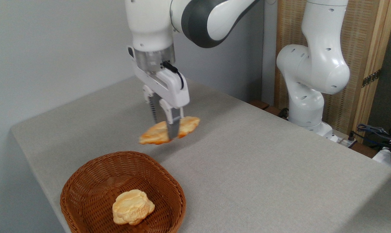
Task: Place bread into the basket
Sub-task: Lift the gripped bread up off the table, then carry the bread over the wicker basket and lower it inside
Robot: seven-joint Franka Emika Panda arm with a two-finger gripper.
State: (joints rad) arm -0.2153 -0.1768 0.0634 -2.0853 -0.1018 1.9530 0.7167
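The gripper point(170, 129) has its fingers clamped across the middle of the bread point(158, 133), held clear above the grey worktop point(263, 161) — beyond the wicker basket point(85, 184), which holds a pale bun point(132, 207).

Even, soft indoor light; faint shadow on the table point(247, 168); slight motion blur on the bread point(156, 133).

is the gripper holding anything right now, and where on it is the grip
Yes. The gripper is shut on the bread, pinching it across its middle, so both pointed ends stick out sideways. It hangs clear of the table, not yet over the basket.
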